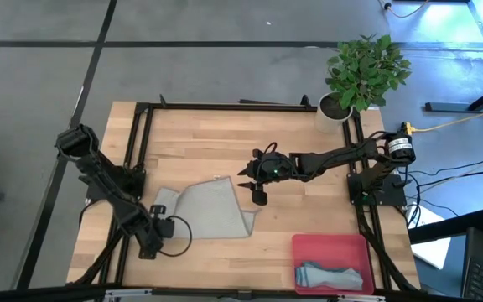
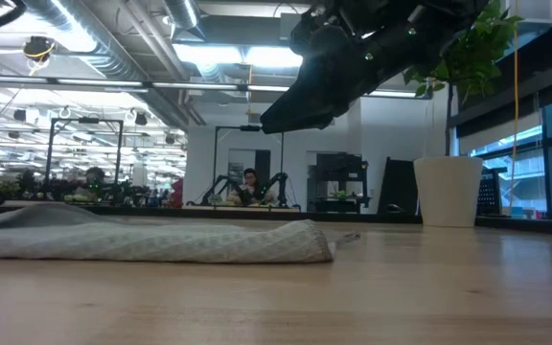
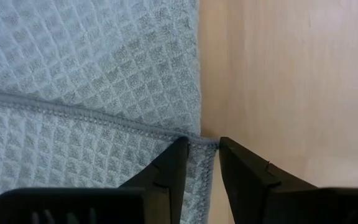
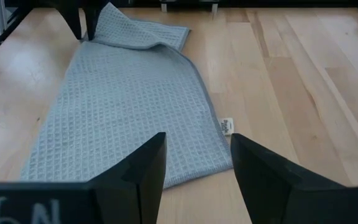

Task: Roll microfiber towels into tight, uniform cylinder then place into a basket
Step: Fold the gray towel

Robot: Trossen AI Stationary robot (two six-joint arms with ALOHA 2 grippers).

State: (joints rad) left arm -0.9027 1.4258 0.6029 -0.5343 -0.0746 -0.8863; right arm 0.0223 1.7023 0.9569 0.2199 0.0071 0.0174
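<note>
A: Start at the left pincer (image 3: 197, 171). What is it doing?

B: Its jaws stand narrowly apart, straddling the hemmed corner of the grey-green towel (image 1: 210, 210), where a fold lies over the cloth. They are not pinched shut on it.

A: And the right pincer (image 1: 252, 186)?

B: It hovers above the worktop (image 1: 225, 134), jaws partly open and empty, just past the towel's far edge, near the white tag (image 4: 226, 126).

A: So which step is this?

B: I judge it the start of rolling towel 2: it is only folded over on itself, unevenly.

A: Farther from the pincers?

B: The pink basket (image 1: 331, 247) sits well apart from both, with the teal-blue towel (image 1: 332, 275) already rolled inside.

A: Next move?

B: Probably both pincers gripping the folded end and turning it evenly, keeping the roll tight.
</note>
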